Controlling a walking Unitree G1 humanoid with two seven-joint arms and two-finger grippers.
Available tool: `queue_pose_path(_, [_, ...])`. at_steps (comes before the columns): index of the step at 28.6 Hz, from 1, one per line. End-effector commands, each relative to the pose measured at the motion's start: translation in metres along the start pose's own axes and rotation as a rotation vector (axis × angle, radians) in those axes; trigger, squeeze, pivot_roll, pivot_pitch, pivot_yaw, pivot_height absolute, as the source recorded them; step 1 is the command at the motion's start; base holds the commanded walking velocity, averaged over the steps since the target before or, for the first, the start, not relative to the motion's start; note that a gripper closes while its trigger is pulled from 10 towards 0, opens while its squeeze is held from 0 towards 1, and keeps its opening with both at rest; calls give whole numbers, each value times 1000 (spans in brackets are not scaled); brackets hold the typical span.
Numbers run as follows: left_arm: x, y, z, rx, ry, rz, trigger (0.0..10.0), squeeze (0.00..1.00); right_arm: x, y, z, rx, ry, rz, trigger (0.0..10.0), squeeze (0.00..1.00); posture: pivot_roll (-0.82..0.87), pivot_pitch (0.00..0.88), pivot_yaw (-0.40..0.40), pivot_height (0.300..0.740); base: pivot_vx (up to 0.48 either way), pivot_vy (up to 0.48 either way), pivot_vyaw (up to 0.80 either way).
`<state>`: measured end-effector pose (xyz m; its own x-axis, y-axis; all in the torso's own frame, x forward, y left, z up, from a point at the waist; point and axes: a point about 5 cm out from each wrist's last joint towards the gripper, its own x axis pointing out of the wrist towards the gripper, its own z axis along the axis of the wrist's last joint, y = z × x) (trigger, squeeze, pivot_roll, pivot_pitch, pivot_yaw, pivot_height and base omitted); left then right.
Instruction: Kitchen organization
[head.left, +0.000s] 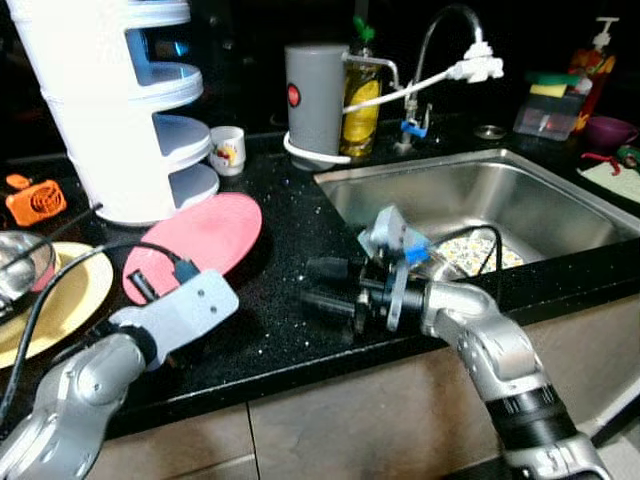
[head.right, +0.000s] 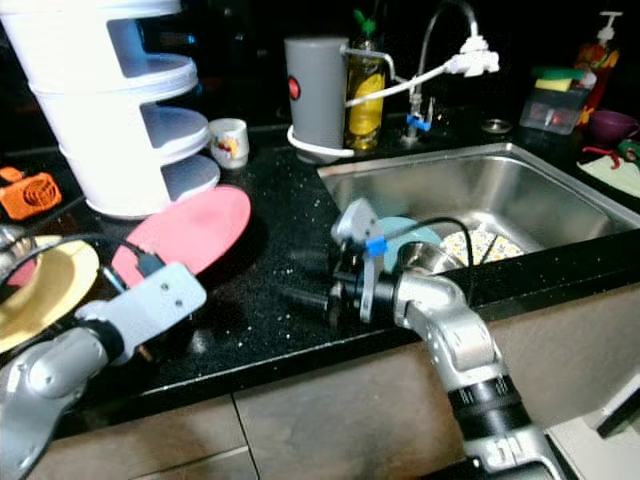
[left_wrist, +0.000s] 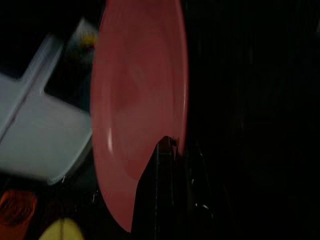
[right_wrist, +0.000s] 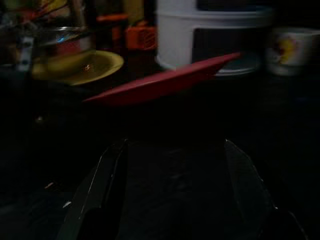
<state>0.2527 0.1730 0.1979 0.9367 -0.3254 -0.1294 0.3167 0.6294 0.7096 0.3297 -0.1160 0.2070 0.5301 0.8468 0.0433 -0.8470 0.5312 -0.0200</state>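
While the left gripper (head.left: 140, 285) pinches the near rim of a pink plate (head.left: 205, 238), the plate is held tilted just above the black countertop (head.left: 290, 240), its far edge raised beside a white tiered rack (head.left: 120, 100). At the counter's left edge lies a yellow plate (head.left: 60, 300), with an orange object (head.left: 35, 200) behind it. The right gripper (head.left: 325, 283) hovers low over the counter near its front edge, just left of the steel sink (head.left: 470, 195), its two black fingers spread apart and pointing toward the pink plate without touching it. Along the counter's back edge stand a small printed cup (head.left: 228, 150), a grey cylinder (head.left: 316, 98) and a bottle of yellow liquid (head.left: 362, 100), beside the faucet (head.left: 440, 50).
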Motion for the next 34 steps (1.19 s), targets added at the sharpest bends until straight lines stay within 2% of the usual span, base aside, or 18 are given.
queue_pose_path(1, [1, 0, 18, -35, -118, 0, 0, 0, 0, -8, 5, 15, -35, -59, 10000, 0, 69, 0, -46, 740, 0, 0, 0])
queue_pose_path(2, [1, 4, 36, -89, -228, 26, 0, 0, 0, -13, 9, 31, -62, -91, 10000, 0, 70, 0, -46, 740, 0, 0, 0])
queue_pose_path(8, [5, 4, 52, -189, -332, 33, 0, 0, 2, -16, 13, 41, -91, -129, 10000, 0, 66, 0, -44, 740, 0, 0, -355])
queue_pose_path(18, [12, 17, 59, -232, -400, 103, 0, 0, 3, -22, 15, 47, -102, -174, 10000, 0, 58, 0, -43, 740, 0, 0, -781])
queue_pose_path(27, [21, 19, 69, -215, -434, 132, 0, 0, 1, -27, 14, 31, -95, -193, 10000, 0, 50, 0, -44, 740, 0, 0, -780])
queue_pose_path(28, [22, 18, 69, -208, -429, 137, 1451, 0, 0, -28, 14, 26, -96, -197, 10000, 0, 48, 0, -43, 740, 0, 0, 0])
queue_pose_path(29, [23, 18, 68, -205, -426, 140, 3451, 0, 0, -28, 14, 25, -96, -199, 10000, 0, 46, 0, -43, 740, 0, 0, 0])
queue_pose_path(30, [25, 18, 68, -197, -422, 140, 10000, 0, 0, -29, 14, 22, -93, -201, 10000, 0, 44, 0, -43, 740, 0, 0, 0])
queue_pose_path(34, [29, 18, 67, -200, -408, 152, 10000, 0, -1, -29, 12, 19, -87, -204, 10000, 0, 44, 0, -43, 740, 0, 0, 0])
